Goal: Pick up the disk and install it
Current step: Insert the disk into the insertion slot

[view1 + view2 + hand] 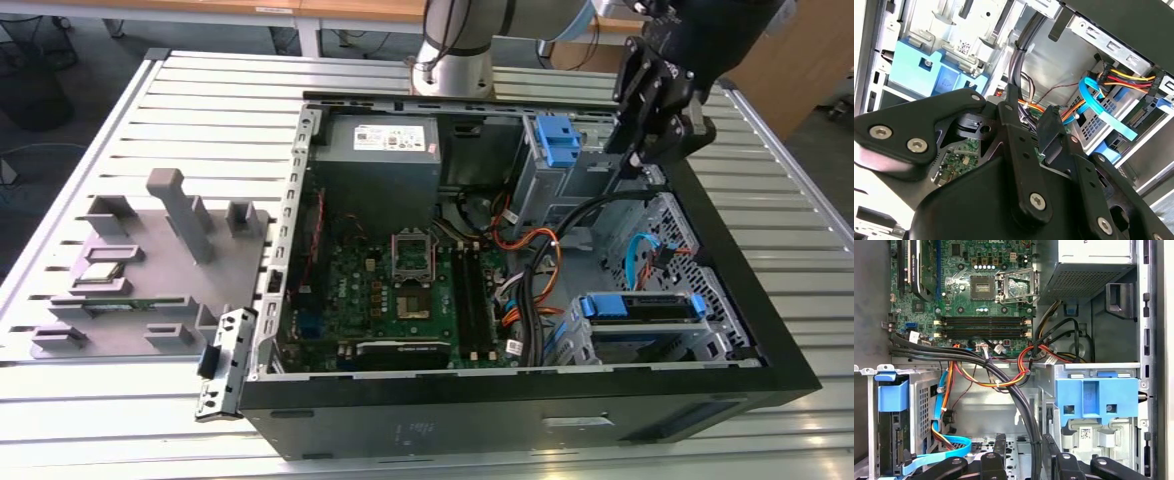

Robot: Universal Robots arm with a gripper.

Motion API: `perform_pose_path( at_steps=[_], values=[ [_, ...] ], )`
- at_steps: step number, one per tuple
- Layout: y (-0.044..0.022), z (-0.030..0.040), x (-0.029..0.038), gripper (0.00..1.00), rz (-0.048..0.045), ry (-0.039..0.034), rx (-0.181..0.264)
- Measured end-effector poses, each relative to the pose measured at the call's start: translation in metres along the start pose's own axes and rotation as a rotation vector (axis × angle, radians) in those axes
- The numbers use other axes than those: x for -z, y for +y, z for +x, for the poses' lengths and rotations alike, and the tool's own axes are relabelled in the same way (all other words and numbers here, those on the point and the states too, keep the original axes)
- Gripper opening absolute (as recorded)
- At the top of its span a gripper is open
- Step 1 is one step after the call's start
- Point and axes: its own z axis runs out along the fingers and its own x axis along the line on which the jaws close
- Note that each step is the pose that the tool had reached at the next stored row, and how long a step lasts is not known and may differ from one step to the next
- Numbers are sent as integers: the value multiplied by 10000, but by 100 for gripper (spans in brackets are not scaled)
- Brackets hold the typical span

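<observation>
The disk (638,305) is a drive framed by a blue bracket. It sits in the drive cage near the case's front, at the exterior view's right, and its label side is hidden. In the first wrist view the same disk (891,396) has a blue data cable (949,447) running to it. My gripper (641,150) hangs over the far right corner of the open computer case (534,420), well apart from the disk. My gripper (1023,442) is open in both wrist views, and through the gap of the gripper (1031,112) I see cables, nothing held.
A blue plastic latch (554,135) on the upper bay lies close beside the gripper. Thick black cables (1019,405) and orange-red wires cross the case's middle. The grey power supply (380,140) sits at the back. A grey fixture tray (147,270) rests on the slatted table.
</observation>
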Motion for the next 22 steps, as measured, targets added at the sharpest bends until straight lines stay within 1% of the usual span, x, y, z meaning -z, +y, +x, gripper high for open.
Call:
perform_pose_path(
  at_steps=[22],
  values=[
    [2,-83,-3,42,0,-1,-1]
  ],
)
